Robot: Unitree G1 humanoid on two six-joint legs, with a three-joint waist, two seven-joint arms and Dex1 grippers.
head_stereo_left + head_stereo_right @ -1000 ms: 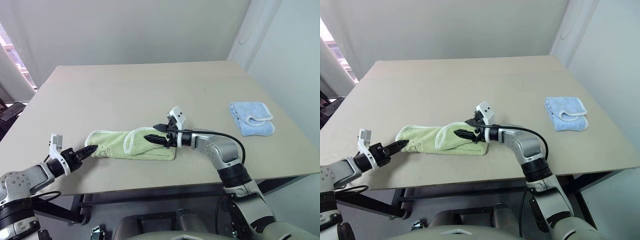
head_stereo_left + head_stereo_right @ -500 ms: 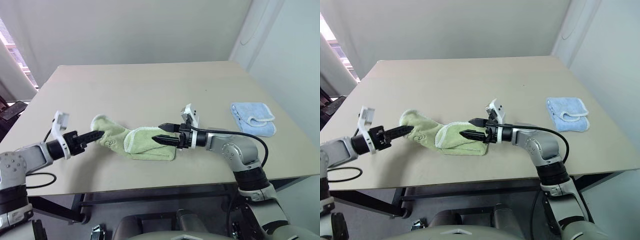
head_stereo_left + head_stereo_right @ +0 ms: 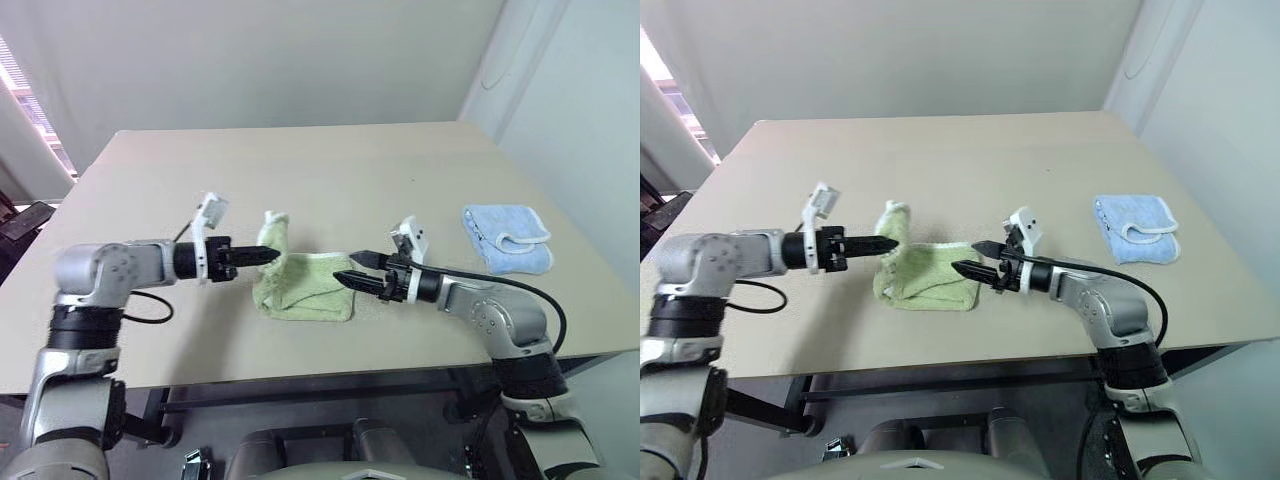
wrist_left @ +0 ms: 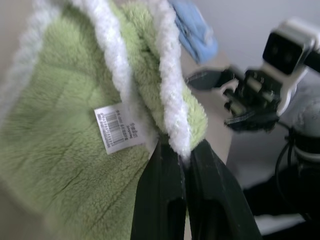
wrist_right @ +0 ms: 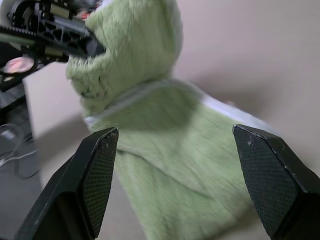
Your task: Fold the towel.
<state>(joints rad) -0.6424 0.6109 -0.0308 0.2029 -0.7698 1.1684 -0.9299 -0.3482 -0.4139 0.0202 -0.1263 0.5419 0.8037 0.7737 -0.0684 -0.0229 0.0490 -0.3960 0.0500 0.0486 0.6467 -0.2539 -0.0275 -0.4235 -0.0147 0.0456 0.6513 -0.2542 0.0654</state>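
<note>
Mid-bench [image 3: 150,180], towel [image 3: 305,295] lies part-folded, one end lifted by left end effector [image 3: 268,255] clamped on its white-trimmed edge. Right end effector [image 3: 352,270] gapes empty beside the towel's right edge. Carry the end across, match edges, lower flat, then release.

A wide beige table [image 3: 300,160] is seen, its top running from near the wall at 12 o'clock down to the front edge at 6 o'clock. A small light blue cloth [image 3: 505,237] with white trim is laid folded on the tabletop at about 3 o'clock, near the table's edge on that side. Plain pale walls [image 3: 260,60] are seen behind the table, with a corner at about 1 o'clock. A bright window [image 3: 22,120] is glimpsed at 10 o'clock.
</note>
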